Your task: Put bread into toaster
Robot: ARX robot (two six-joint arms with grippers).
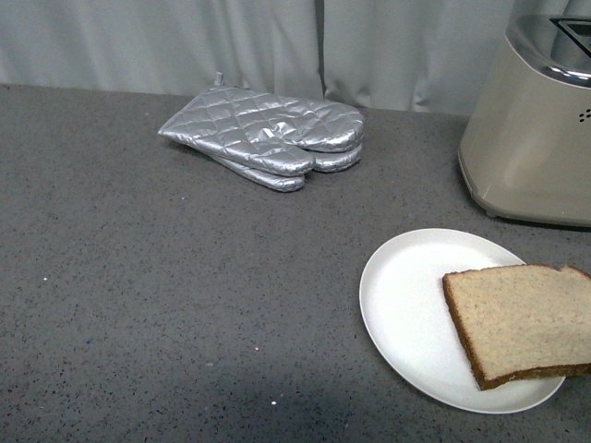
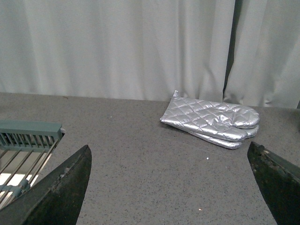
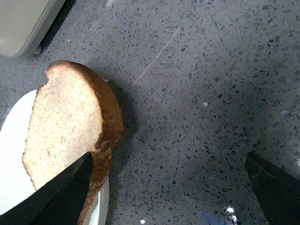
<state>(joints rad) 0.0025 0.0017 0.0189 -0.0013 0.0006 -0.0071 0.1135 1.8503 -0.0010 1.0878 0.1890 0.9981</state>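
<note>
The bread (image 1: 522,318), a light-brown slice with a dark crust, lies on a round white plate (image 1: 406,295) at the front right, its edge overhanging the plate rim. The beige toaster (image 1: 536,129) with a chrome top stands behind it at the far right. Neither arm shows in the front view. My right gripper (image 3: 168,180) is open just above the counter, one finger (image 3: 56,197) over the bread's (image 3: 65,126) crust edge, the other over bare counter. A corner of the toaster (image 3: 23,23) shows there too. My left gripper (image 2: 171,180) is open over bare counter, holding nothing.
Two stacked quilted silver oven mitts (image 1: 268,134) lie at the back centre, also in the left wrist view (image 2: 211,122). A green wire rack (image 2: 26,140) sits beside the left gripper. A pale curtain (image 1: 231,41) closes off the back of the speckled grey counter (image 1: 166,295).
</note>
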